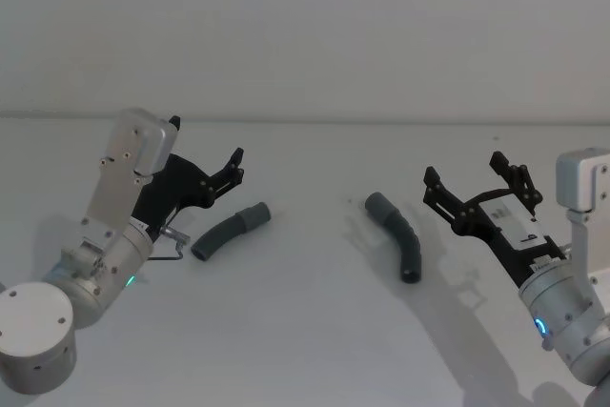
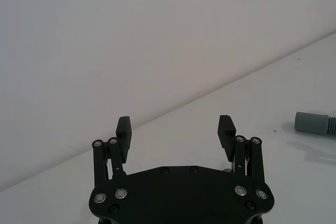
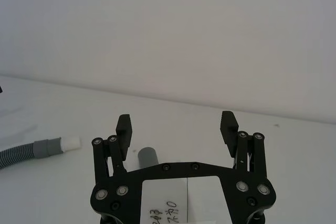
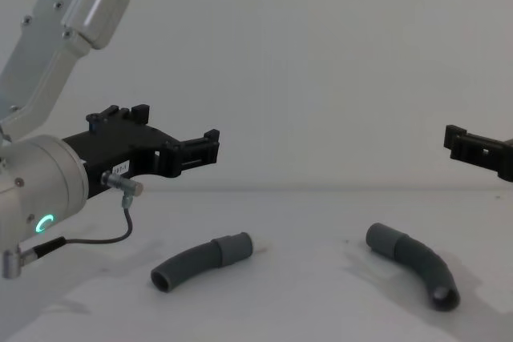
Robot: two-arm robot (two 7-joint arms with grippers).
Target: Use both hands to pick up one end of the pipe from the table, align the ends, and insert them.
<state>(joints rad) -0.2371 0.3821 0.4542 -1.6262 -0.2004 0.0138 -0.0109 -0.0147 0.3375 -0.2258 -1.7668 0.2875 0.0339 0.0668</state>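
left pipe piece (image 1: 232, 231) and right pipe piece (image 1: 404, 234) apart on table (image 1: 305, 340)

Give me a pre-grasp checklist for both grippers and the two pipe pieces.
1. Left gripper open: ok.
2. Right gripper open: ok.
3. Left piece and right piece free on the table, apart and untouched: ok.
4. Left gripper around the left piece: not ok; it hovers above and beside it.
5. Right gripper around the right piece: not ok; it hangs above the table, off to the piece's outer side.
6. Left collar and right collar on the inner sides, toward each other: ok.
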